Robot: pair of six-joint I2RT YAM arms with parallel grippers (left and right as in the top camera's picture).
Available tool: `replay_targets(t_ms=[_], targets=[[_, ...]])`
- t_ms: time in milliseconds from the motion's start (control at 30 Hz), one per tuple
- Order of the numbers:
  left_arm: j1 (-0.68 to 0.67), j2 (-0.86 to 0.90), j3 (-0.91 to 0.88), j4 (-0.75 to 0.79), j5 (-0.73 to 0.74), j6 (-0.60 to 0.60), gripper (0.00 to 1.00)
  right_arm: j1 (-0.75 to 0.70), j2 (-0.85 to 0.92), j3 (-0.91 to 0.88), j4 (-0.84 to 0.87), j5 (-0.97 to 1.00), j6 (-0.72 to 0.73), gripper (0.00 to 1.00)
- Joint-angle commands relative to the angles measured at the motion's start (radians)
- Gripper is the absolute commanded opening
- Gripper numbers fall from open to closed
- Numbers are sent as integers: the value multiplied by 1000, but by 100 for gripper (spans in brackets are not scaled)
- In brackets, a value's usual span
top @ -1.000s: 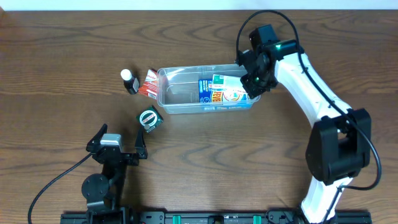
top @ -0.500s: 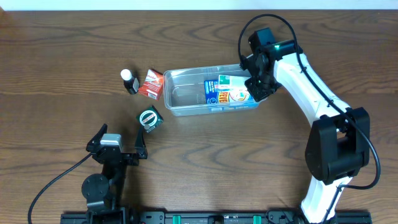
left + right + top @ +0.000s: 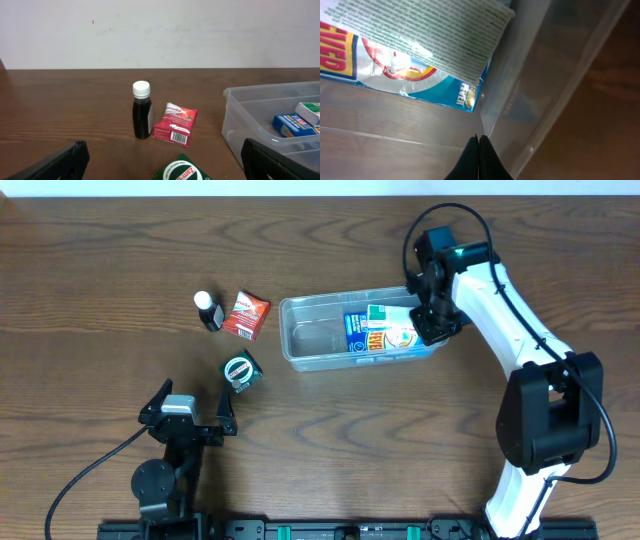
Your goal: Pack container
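Positioning step, likely: right gripper pinched shut on right end wall of clear rectangular plastic container mid tabletop, left gripper wide open, empty; next needs release, then fetching small red packet.

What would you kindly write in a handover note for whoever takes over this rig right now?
Left claw: open, empty, well above the table near the robot's base, on its left side.
Right claw: shut on the right end wall of the container.
Done: the blue-and-white boxes lie in the container's right half; its left half is bare.
Left: the dark bottle (upright), the red packet and the green pack sit on the table to the left of the container, not yet packed.
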Motion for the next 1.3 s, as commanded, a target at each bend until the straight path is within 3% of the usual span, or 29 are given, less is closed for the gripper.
replay_targets(t_ms=[0,600,1000,1267], targets=[[-3,-5,-19,-31,6,-5,98,-14,2,-5,-8,20,56,1],[-3,-5,-19,-31,6,-5,98,-89,-6,-5,18,-64,92,1],[-3,-5,-19,-31,6,-5,98,-91,-6,5,270,-223,92,1],[-3,-5,-19,-31,6,-5,98,-126,-7,90,317,-225,91,1]])
